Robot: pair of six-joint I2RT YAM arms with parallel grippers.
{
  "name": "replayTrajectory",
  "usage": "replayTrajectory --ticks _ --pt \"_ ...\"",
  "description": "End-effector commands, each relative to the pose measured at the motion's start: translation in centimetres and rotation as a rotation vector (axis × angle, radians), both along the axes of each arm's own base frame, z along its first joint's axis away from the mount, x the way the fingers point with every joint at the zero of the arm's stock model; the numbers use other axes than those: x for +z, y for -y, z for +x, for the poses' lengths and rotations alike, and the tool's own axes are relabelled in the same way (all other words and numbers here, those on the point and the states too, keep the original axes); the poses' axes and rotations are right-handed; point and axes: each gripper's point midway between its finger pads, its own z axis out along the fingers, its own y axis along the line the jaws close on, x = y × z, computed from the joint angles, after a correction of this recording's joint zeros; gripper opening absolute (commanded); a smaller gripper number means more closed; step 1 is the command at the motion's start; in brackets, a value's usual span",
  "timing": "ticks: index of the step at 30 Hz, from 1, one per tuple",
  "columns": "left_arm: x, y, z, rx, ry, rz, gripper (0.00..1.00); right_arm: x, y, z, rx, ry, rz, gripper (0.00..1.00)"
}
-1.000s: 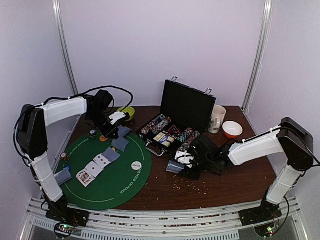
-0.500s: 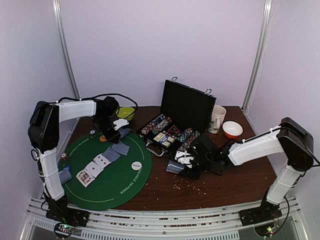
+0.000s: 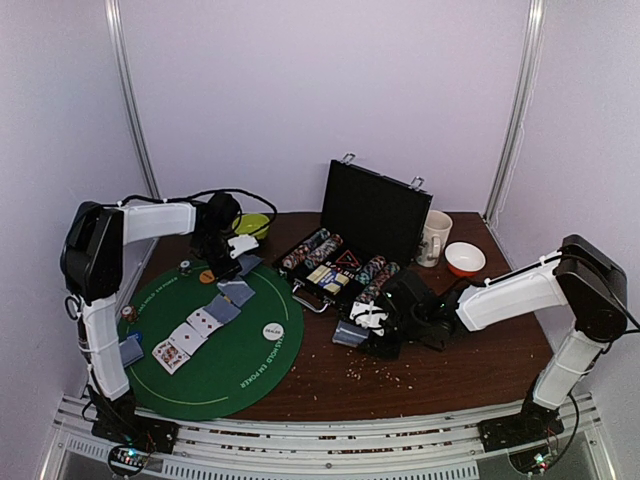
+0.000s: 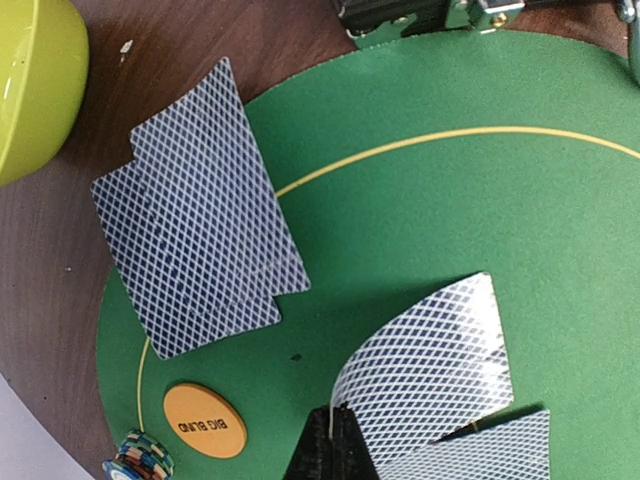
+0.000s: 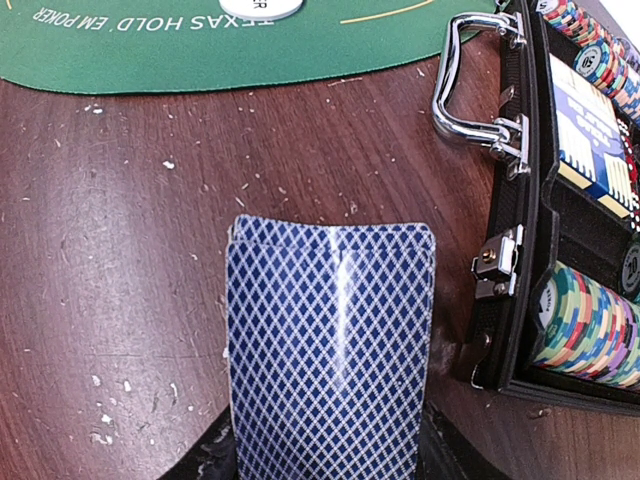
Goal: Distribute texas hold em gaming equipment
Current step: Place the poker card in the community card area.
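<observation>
green mat's (image 4: 450,200) far edge: left gripper (image 4: 335,448) pinches a bent card (image 4: 430,350), closed tight. right gripper (image 5: 330,458), partly closed, grips a deck (image 5: 330,330) mid-table.

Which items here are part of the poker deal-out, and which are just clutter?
Job: blue-backed playing cards, multicoloured round poker chips, white round dealer disc, orange big-blind disc, green round felt mat, black chip case.
Clutter: lime-green bowl, white mug, red-and-white bowl.
</observation>
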Motion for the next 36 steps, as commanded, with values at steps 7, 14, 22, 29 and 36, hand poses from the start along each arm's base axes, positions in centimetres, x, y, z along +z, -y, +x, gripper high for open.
replayTrajectory --ticks 7,14,22,29,36 --pt "-1.7 0.9 0.3 -0.016 -0.019 -0.024 0.0 0.5 -0.3 0.6 -0.016 0.011 0.011 0.53" --pt "-2.3 0.7 0.2 -0.003 -0.033 -0.015 0.0 0.5 -0.3 0.6 -0.015 0.01 0.009 0.53" --pt "-1.6 0.0 0.8 0.062 -0.007 0.009 0.33 0.6 -0.3 0.5 -0.011 0.011 0.007 0.53" --pt "3.1 0.4 2.2 0.097 0.084 -0.026 0.37 0.5 -0.3 0.3 -0.002 -0.002 -0.01 0.52" --pt "12.4 2.6 2.9 0.161 0.221 -0.246 0.47 0.5 -1.8 -1.3 0.027 0.011 -0.073 0.52"
